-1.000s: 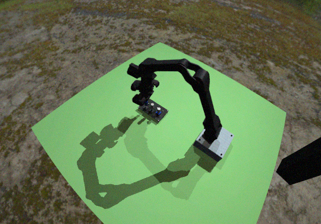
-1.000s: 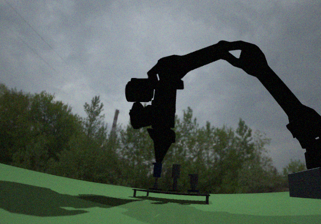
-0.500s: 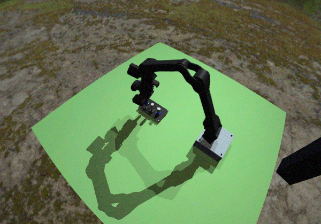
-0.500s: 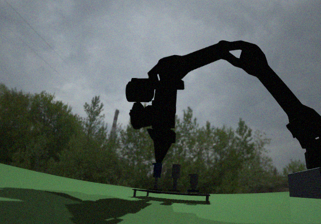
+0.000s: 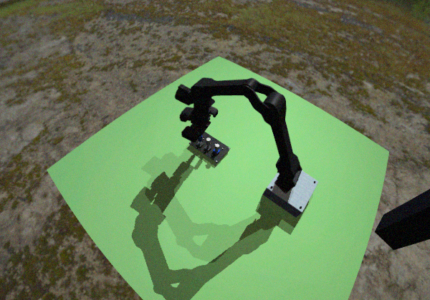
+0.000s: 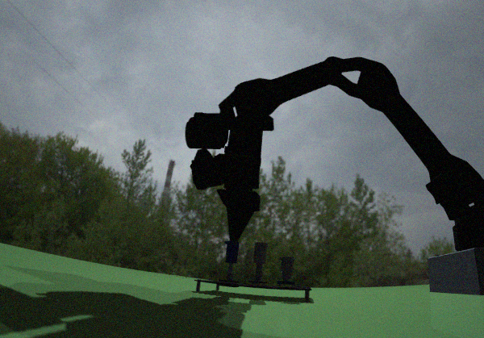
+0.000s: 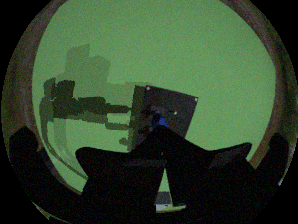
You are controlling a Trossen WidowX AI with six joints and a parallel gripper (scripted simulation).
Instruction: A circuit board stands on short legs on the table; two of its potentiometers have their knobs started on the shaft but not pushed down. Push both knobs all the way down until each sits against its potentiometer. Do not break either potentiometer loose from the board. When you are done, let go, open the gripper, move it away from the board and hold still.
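Observation:
The dark circuit board [image 5: 223,153] [image 6: 298,288] [image 7: 186,110] stands on short legs. The blue knob [image 6: 231,252] [image 7: 161,120] at its far left in the exterior camera stands high, with shaft showing below it. My gripper [image 6: 234,239] [image 7: 159,129] is shut and empty; its tips are right at the top of this knob and appear to touch it. The middle grey knob [image 5: 208,140] [image 6: 260,252] stands about as high, with a narrower part below. The right knob [image 5: 216,151] [image 6: 286,263], blue with a white top in the top view, sits lower. The fingers partly hide the board in the wrist view.
The robot base [image 5: 305,189] [image 6: 456,271] stands on the green table [image 5: 340,178], to the right of the board. A black bar [image 5: 405,221] enters at the right edge in the top view. Arm shadows fall beside the board.

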